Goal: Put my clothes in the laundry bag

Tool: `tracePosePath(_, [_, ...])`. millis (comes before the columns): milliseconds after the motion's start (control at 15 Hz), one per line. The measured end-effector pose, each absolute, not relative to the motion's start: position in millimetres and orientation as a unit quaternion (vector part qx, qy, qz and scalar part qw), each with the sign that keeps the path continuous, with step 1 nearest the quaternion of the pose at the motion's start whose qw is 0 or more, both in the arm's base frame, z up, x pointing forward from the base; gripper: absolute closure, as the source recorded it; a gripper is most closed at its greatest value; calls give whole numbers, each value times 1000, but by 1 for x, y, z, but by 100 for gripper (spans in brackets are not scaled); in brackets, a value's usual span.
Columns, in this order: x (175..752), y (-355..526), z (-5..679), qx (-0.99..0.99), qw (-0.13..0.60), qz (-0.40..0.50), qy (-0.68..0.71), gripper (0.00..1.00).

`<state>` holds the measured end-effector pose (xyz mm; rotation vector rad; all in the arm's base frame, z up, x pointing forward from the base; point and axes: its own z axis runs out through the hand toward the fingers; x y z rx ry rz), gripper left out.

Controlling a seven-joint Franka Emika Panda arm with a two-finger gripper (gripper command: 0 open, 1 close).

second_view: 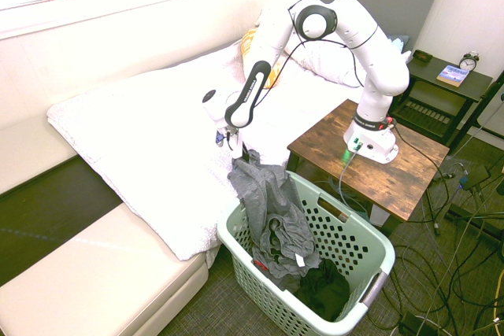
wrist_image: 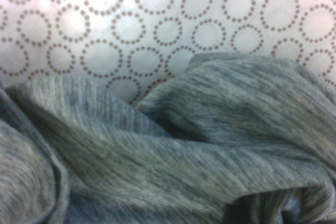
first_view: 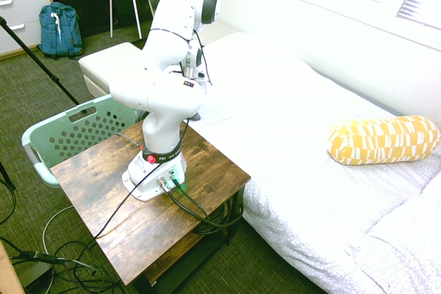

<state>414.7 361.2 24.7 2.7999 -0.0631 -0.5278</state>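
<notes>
The clothes [second_view: 268, 206] are a soft, heathered dark grey garment, crumpled into folds. In the second exterior view it drapes over the rim of the laundry bag [second_view: 366, 230] at about ten o'clock on the basket: its top bunches just above the rim against the edge of the white bed cover, and the rest hangs down inside, a small white tag showing near its lower end. The wrist view shows the fabric [wrist_image: 173, 156] close up, ridged and wrinkled, lying on white cloth printed with dotted circles. The laundry bag is a mint-green plastic basket with perforated sides and a thick rolled rim, upright on the carpet, with darker clothing at its bottom.
</notes>
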Motion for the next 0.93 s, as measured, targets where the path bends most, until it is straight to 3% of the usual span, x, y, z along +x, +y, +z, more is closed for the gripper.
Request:
tracePosePath(533, [424,366,69,977,139,-155,-42,100])
tracePosePath(733, [375,386,126,981,143,-121,-57,100])
tracePosePath(933, [290,408,176,984,149,-88,-48,100])
